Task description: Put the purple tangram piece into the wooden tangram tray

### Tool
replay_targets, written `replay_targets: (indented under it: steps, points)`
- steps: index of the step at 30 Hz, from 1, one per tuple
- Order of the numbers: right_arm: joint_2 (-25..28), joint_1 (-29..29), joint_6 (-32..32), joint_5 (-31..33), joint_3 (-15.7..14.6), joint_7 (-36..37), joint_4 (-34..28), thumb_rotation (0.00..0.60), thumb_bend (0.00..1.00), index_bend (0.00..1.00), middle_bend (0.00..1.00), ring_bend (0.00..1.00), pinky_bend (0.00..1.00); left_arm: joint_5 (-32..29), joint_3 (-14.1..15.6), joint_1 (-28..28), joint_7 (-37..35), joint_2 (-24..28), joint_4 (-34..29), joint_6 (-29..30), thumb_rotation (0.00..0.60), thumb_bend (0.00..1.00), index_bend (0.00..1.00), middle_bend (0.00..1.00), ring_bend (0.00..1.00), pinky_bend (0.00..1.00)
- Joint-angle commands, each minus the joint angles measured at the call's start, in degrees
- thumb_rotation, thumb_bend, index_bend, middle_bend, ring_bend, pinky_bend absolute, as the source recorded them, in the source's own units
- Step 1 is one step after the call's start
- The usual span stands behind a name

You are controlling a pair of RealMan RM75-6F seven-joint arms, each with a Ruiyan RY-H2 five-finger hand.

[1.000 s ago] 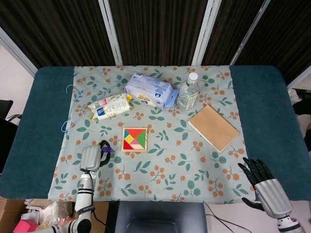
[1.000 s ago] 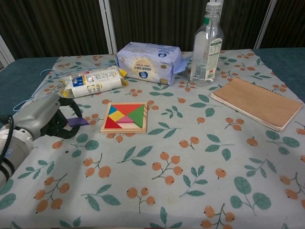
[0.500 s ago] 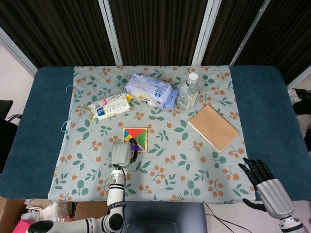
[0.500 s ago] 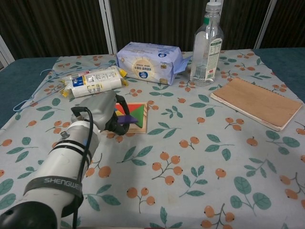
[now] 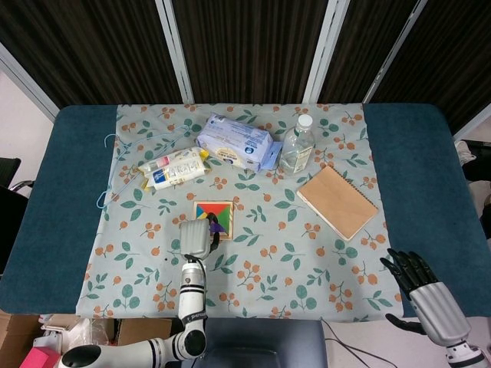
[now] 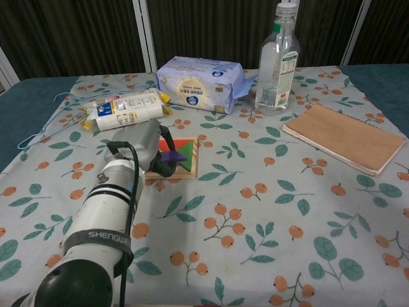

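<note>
My left hand [image 5: 195,238] [image 6: 142,148] pinches the purple tangram piece [image 5: 215,227] [image 6: 172,155] and holds it just over the near part of the wooden tangram tray [image 5: 224,205] [image 6: 193,165]. The tray holds coloured pieces: green, red, yellow, blue. My hand and forearm hide the tray's left side in the chest view. I cannot tell whether the purple piece touches the tray. My right hand [image 5: 424,294] hangs at the table's near right edge, fingers spread, holding nothing; only the head view shows it.
Behind the tray lie a tissue pack [image 5: 236,142] [image 6: 199,75], a snack packet [image 5: 173,167] [image 6: 124,109], a clear bottle [image 5: 298,145] [image 6: 278,61] and a brown notebook [image 5: 337,201] [image 6: 345,137]. A blue cord [image 5: 113,175] lies at the cloth's left edge.
My left hand carried the purple piece rightward from the cloth's left side to above the tray, then crept a little further over it. The right hand barely shifted.
</note>
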Motion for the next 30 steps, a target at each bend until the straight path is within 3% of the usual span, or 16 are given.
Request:
replay_targets:
  steps: [1, 14, 25, 30]
  points:
    - [0.0, 0.0, 0.1, 0.0, 0.0, 0.1, 0.0, 0.6, 0.16, 0.0, 0.0, 0.0, 0.0, 0.1, 0.3, 0.0, -0.2, 0.0, 0.1, 0.0, 0.6, 0.39, 0.6, 1.0, 1.0, 1.0]
    - [-0.1, -0.2, 0.4, -0.2, -0.1, 0.0, 0.1, 0.6, 0.16, 0.0, 0.0, 0.0, 0.0, 0.6, 1.8, 0.4, -0.4, 0.2, 0.7, 0.0, 0.6, 0.39, 0.57, 1.0, 1.0, 1.0]
    - [0.1, -0.3, 0.7, -0.1, 0.0, 0.4, 0.1, 0.6, 0.16, 0.0, 0.0, 0.0, 0.0, 0.4, 2.2, 0.5, -0.7, 0.4, 0.4, -0.7, 0.6, 0.39, 0.42, 1.0, 1.0, 1.0]
    - [0.1, -0.3, 0.8, -0.1, 0.0, 0.5, 0.1, 0.6, 0.16, 0.0, 0.0, 0.0, 0.0, 0.2, 2.0, 0.5, -0.8, 0.4, 0.7, -0.7, 0.6, 0.39, 0.41, 1.0, 1.0, 1.0]
